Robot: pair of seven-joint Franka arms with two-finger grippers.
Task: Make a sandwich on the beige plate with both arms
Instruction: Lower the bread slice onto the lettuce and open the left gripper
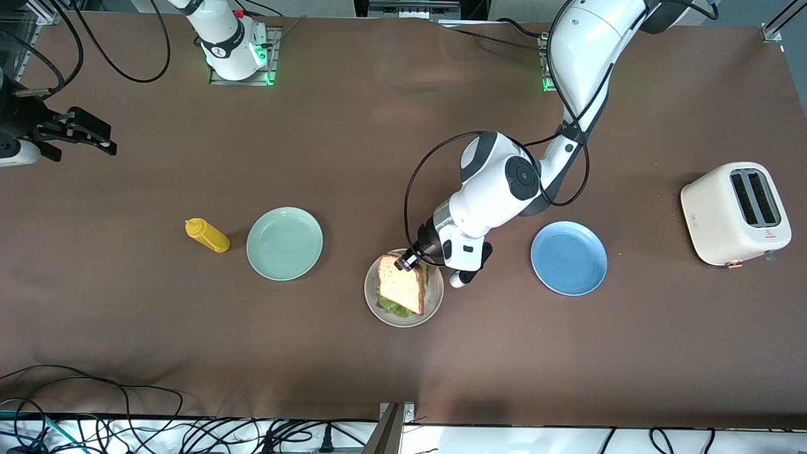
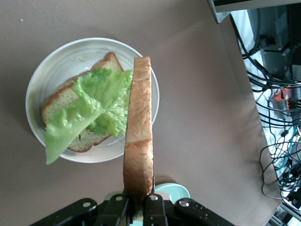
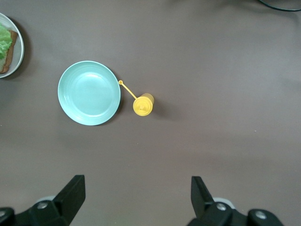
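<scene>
Sandwich is nearly built on the beige plate mid-bench: 1 toast slice and lettuce lie there, the left hand clenches the 2nd slice over them, not yet laid flat, and the right hand waits released above the bench's right-arm end.

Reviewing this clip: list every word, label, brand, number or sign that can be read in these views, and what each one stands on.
No text reads clearly in any view.
Toaster: a small dark mark near one lower corner and a small red mark near another, both too small to read.
Right arm's base: a black band with pale marking, too blurred to read.
Plates, yellow bottle, bread: no writing visible.
</scene>
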